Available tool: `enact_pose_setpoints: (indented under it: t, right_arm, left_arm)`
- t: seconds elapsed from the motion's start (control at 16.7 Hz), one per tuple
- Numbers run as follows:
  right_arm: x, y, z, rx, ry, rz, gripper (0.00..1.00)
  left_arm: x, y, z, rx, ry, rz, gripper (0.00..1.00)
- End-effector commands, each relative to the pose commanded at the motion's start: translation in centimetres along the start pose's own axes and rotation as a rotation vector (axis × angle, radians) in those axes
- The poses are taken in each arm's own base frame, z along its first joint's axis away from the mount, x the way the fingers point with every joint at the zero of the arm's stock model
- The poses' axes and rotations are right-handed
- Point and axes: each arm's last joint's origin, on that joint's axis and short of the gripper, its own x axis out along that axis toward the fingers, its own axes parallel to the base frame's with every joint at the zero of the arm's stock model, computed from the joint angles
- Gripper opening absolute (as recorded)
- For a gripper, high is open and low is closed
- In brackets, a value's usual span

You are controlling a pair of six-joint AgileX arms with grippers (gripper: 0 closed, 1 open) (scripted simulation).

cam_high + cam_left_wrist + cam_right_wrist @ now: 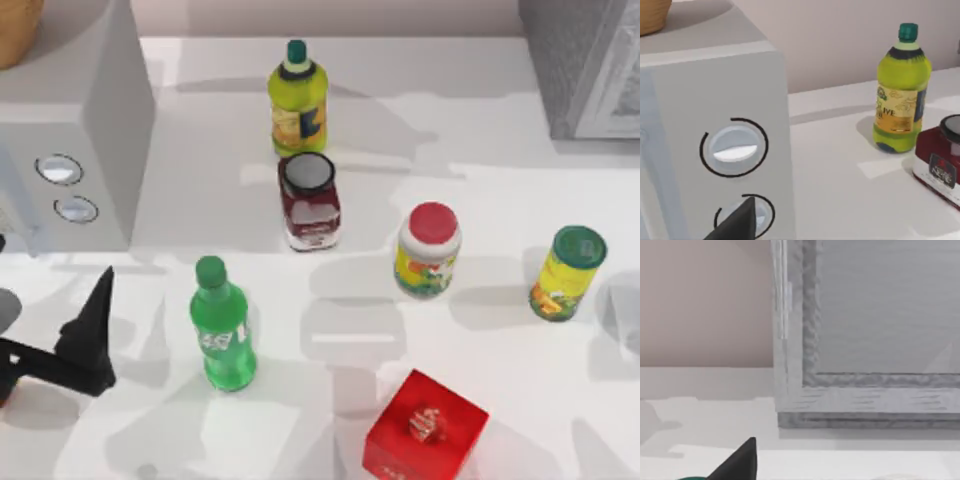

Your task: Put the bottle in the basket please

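Note:
The bottle [222,325] stands upright at the front left of the table, clear green with a green cap and a small white label. The basket [14,30] is tan, and its curved edge rests on top of the grey appliance [75,120] at the back left; the left wrist view catches the basket [652,15] too. My left gripper [52,262] is open just left of the bottle, apart from it, with one black fingertip [100,300] facing the appliance's knobs. My right gripper [800,475] is open and holds nothing, facing a grey cabinet.
A yellow-green bottle [298,100] and a dark red jar [309,200] stand behind the bottle. A red-lidded jar [428,250], a yellow jar with a green lid [567,272] and a red box [425,428] sit to the right. A grey cabinet [585,65] fills the back right corner.

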Motion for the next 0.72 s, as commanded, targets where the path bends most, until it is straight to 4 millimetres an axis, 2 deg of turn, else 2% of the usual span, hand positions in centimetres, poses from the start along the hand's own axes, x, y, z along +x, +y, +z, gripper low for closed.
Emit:
enact_pose_setpoints:
  t: [0.3, 0.72]
  right_arm:
    - [0.0, 0.0, 0.0, 0.0, 0.0, 0.0, 1.0]
    - [0.0, 0.0, 0.0, 0.0, 0.0, 0.0, 1.0]
  left_arm:
    - [1.5, -1.4, -2.3, 0.021, 0.052, -0.22, 1.0]
    - [1.6, -2.9, -4.7, 0.031, 0.094, -0.436, 1.0]
